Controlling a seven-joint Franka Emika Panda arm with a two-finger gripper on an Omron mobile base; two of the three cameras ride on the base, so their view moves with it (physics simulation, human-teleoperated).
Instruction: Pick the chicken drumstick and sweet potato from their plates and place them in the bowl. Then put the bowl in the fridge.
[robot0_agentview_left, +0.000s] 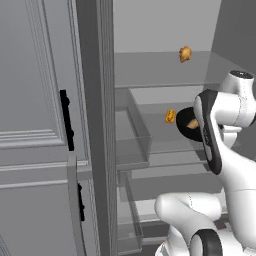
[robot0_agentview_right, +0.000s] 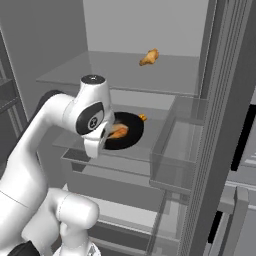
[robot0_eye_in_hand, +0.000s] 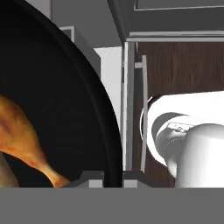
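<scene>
The black bowl is inside the open fridge, over its middle glass shelf; whether it rests on the glass I cannot tell. My gripper is shut on the bowl's near rim, which runs between the finger tips. The chicken drumstick lies in the bowl, bone end toward the rim, and also shows from the right base. A dull brown lump at the hand view's lower left edge, the sweet potato, lies beside it. From the left base the bowl peeks out behind my forearm. The plates are out of view.
The fridge door stands open at the left, with dark-handled cupboard doors beside the fridge. Orange food bits lie on the glass shelves: one on the top shelf, one behind the bowl. A clear drawer wall stands right of the bowl.
</scene>
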